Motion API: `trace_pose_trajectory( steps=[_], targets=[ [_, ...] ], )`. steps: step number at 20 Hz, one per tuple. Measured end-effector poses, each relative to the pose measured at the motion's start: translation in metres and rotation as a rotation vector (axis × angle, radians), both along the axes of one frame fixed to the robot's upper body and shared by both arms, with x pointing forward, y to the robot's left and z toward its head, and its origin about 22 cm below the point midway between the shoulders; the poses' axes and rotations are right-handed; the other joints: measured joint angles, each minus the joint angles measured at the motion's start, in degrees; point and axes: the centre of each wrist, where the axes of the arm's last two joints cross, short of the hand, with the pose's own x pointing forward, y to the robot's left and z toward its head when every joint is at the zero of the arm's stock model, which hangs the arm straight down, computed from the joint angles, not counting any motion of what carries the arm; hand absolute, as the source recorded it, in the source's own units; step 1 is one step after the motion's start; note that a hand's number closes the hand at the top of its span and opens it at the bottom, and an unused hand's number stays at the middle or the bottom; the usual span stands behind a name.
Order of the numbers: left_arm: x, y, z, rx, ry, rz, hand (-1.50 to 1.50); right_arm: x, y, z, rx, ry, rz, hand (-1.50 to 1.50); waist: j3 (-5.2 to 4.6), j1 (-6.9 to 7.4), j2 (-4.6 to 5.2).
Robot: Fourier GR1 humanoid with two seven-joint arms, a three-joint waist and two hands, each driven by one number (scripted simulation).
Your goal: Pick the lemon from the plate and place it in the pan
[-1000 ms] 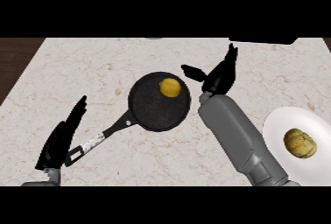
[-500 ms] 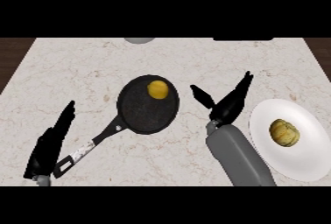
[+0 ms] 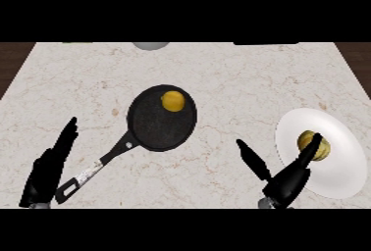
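Note:
A yellow lemon (image 3: 172, 100) lies inside the black pan (image 3: 156, 130), near its far rim. The pan's handle (image 3: 91, 171) points toward the lower left. A white plate (image 3: 340, 162) sits at the right and holds a dull yellow-brown round item (image 3: 319, 143). My right hand (image 3: 286, 181) is low in the view, just left of the plate, open with straight fingers that overlap the plate's near-left edge and the item on it. My left hand (image 3: 47, 171) rests open at the lower left, beside the handle's end.
A grey round object (image 3: 150, 45) shows at the counter's far edge. Dark floor borders the marble counter (image 3: 239, 78) on the left and right sides.
My right hand has pulled back from beside the pan toward the lower edge, stopping left of the plate. The lemon stays in the pan. The left hand is unchanged.

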Motion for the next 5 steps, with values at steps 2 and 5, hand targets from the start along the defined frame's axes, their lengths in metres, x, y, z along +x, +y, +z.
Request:
trace_pose_trajectory(
  steps=[2, 5],
  targets=[
    [0.000, 0.000, -0.002, -0.001, 0.004, -0.006, 0.00, -0.026, -0.010, 0.006, -0.003, -0.003, -0.006, -1.50, 0.01, 0.16, 0.12],
    [-0.001, -0.002, 0.000, 0.003, -0.003, -0.017, 0.00, -0.061, -0.021, 0.015, -0.014, 0.005, -0.004, -1.50, 0.05, 0.61, 0.29]
  ],
)
